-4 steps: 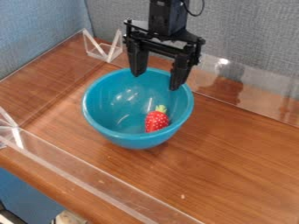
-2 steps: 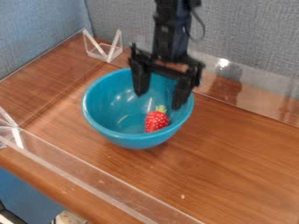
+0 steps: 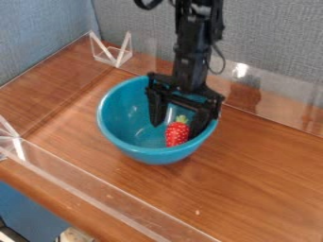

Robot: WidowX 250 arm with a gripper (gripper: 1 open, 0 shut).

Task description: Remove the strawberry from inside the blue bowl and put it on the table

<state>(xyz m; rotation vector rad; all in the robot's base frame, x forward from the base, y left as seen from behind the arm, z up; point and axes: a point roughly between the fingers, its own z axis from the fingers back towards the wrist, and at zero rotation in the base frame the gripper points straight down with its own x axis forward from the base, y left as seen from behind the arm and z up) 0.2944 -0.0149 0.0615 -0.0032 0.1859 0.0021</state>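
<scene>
— While we go from big to small, what fills most of the view?

— That would be the table (image 3: pixel 89 104), a reddish-brown wooden top with visible grain. Low clear acrylic walls (image 3: pixel 76 194) run along its edges, and a grey-blue fabric panel (image 3: pixel 63 19) stands behind it.

— And on it?

— Sitting on the wood near the middle is the blue bowl (image 3: pixel 123 118), round, glossy and teal. A black robot arm (image 3: pixel 194 38) comes down from the top of the picture over the bowl's right side.

— How does the hand stand?

— Pointing almost straight down, the gripper (image 3: pixel 176 115) has its two black fingers (image 3: pixel 157 106) spread wide apart, and they reach down inside the bowl's rim. Nothing is clamped between them.

— Where is the fruit?

— Down in the bowl, toward its right side, lies the strawberry (image 3: pixel 178 132), small and red with a bit of green at the top. It sits between the two spread fingers, low in the gap. Whether either finger touches it I cannot tell.
</scene>
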